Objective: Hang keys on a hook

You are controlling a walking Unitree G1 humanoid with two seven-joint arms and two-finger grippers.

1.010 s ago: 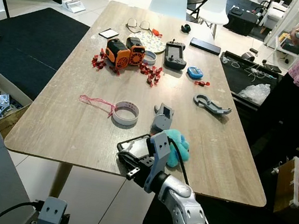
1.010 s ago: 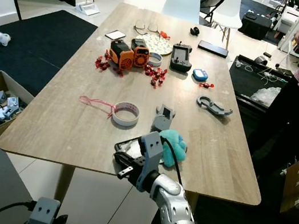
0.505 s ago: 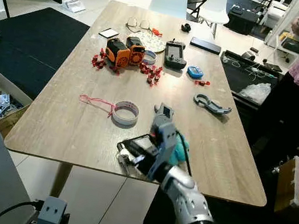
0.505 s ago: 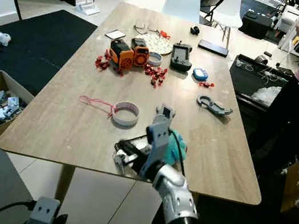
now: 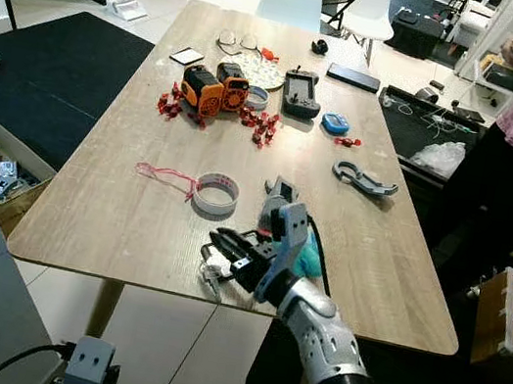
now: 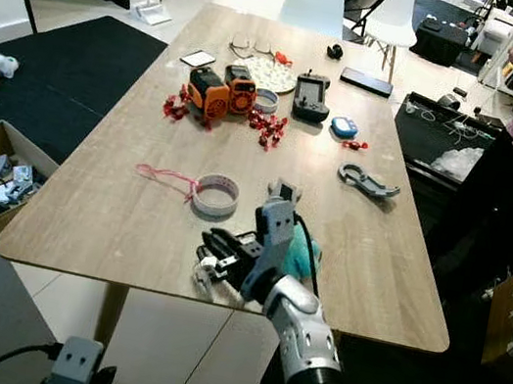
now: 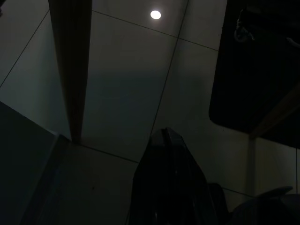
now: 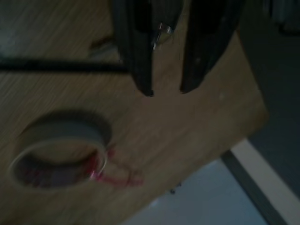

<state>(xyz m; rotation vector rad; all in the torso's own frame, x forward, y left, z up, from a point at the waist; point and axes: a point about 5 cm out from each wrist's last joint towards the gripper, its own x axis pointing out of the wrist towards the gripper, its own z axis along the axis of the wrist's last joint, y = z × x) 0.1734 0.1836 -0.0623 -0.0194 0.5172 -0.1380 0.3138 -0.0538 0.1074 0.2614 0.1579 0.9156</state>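
Your right claw [image 5: 222, 258] sits at lower centre over the surface's [image 5: 113, 216] near edge, fingers apart and empty, a small silvery key ring [image 8: 161, 32] and its keys [image 5: 212, 277] lying below. Beyond, left of centre, lies the tape roll [image 5: 216, 193] with red string.

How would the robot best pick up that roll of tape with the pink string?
Probably by the tape roll's wall, coming from above. It lies flat, hole up, so one finger could drop inside the ring and one outside. The pink string trails to its left; avoid that side.
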